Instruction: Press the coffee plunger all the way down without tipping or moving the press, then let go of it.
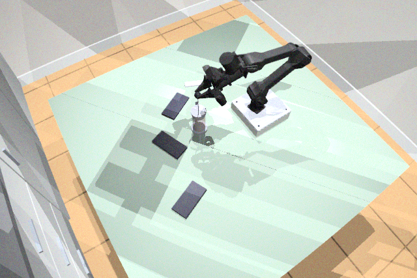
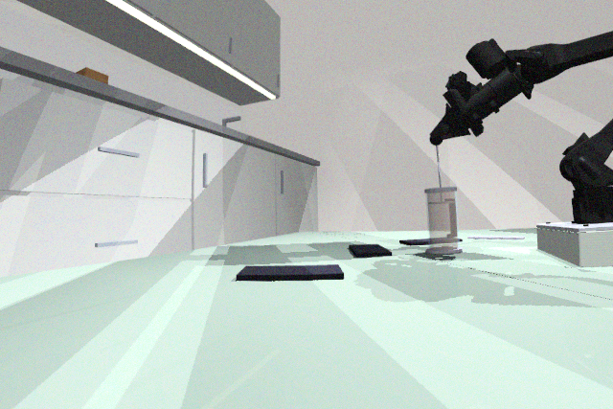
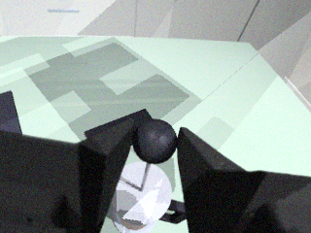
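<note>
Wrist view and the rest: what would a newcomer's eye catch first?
The tool shut on the dark plunger knob, high above the glass coffee press, its thin rod fully raised. Next, three dark flat slabs lying on the pale green surface around the press.

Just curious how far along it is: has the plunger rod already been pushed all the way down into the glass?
No, the rod rises tall above the lid, its knob clamped in the gripper.
</note>
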You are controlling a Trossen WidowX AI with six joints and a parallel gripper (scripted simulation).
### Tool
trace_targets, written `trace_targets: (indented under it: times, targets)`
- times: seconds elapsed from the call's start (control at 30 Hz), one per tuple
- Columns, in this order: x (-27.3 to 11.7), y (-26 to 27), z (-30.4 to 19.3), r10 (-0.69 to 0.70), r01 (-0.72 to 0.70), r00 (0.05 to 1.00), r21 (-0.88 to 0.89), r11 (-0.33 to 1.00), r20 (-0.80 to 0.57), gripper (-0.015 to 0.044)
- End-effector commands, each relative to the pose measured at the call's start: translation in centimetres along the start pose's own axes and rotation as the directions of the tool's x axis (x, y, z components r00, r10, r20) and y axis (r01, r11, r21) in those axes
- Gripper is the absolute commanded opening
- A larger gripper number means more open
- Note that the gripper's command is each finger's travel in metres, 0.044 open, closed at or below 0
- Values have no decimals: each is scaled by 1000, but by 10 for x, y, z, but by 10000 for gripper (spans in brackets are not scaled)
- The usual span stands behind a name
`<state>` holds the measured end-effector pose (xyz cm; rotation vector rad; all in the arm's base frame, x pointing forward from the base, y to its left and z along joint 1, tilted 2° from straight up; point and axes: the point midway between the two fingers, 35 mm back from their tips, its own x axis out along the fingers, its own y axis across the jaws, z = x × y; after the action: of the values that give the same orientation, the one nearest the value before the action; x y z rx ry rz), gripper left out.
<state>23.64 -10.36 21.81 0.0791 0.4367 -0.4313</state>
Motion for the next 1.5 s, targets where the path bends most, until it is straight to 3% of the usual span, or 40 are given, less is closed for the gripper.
trace_targets:
  times: [0.0, 1.47]
  targets:
    - [8, 0, -19, 2, -2, 999, -6, 1000, -34, 116]
    - [54, -1, -68, 2, -2, 999, -6, 1000, -33, 116]
